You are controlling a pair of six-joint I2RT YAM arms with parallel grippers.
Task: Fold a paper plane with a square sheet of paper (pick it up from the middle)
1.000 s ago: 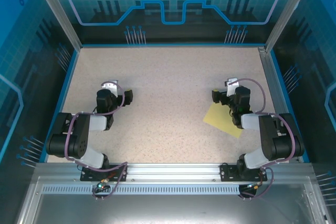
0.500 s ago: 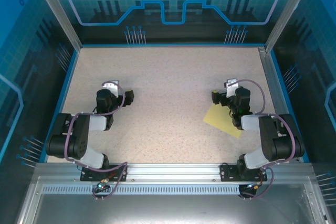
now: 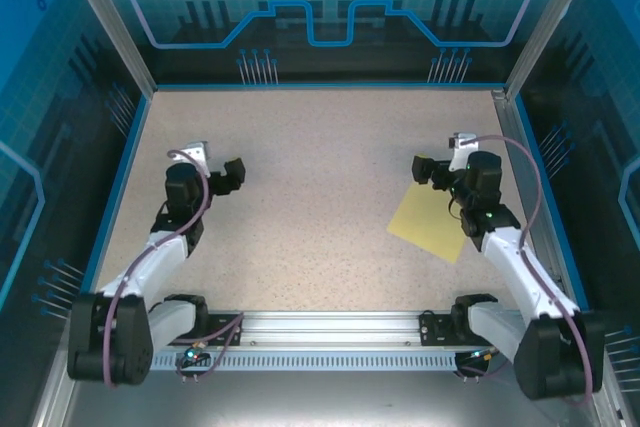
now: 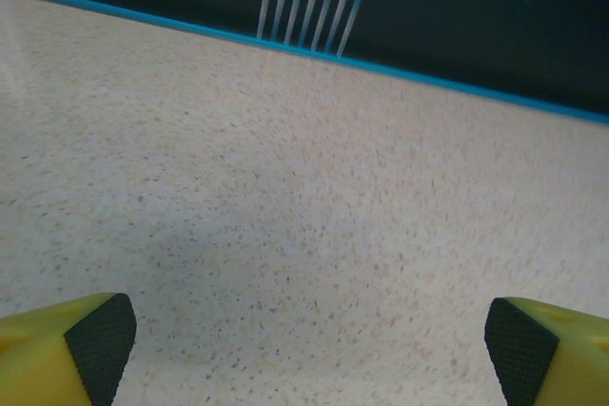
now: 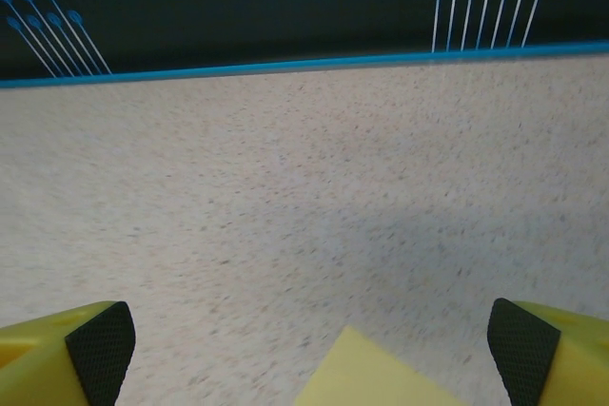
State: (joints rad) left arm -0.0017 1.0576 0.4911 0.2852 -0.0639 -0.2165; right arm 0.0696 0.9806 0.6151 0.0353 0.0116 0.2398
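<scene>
As seen from the top camera, the square sheet of paper [image 3: 428, 227] lies flat on the right side of the speckled tabletop [image 3: 320, 167], turned so that one corner points toward the near edge. The right claw [image 3: 428, 169] hangs just past the sheet's far corner. The left claw [image 3: 228, 177] is well apart from the paper, over bare tabletop on the left side.

From the left wrist, the left claw [image 4: 309, 335] is spread wide, its black pads [image 4: 100, 339] at the two lower corners with nothing between them but speckled surface.

From the right wrist, the right claw [image 5: 312, 335] is likewise spread wide and empty. A pale yellow corner of the sheet pokes up at the bottom edge between its fingers.
</scene>
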